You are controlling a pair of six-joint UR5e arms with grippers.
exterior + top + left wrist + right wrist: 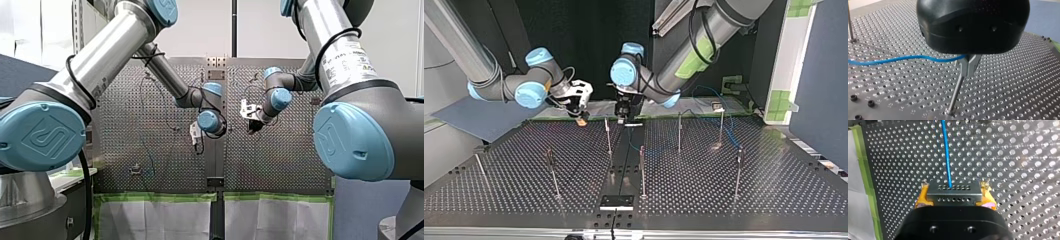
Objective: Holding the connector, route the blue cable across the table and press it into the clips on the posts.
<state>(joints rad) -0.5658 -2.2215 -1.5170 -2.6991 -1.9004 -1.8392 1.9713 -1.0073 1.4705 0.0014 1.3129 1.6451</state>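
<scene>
My right gripper [954, 202] is shut with its yellow pads [923, 196] on the grey connector [954, 193], which has rows of small holes. The blue cable [946, 157] leaves the connector and runs ahead over the perforated table [1010, 170]. My left gripper [968, 67] has its metal fingers shut on the blue cable [898, 59], right at the top of a thin post [956, 96]. In the top view my left gripper [624, 120] hangs at the table's far middle, beside a post [608, 135]. My right gripper [581, 119] is just to its left.
Several thin posts stand across the table, among them two at the top view's right [679, 131] [738, 172] and one at its left [553, 172]. A black plate [616, 201] lies at the near middle. Green tape [863, 182] marks the table's edge.
</scene>
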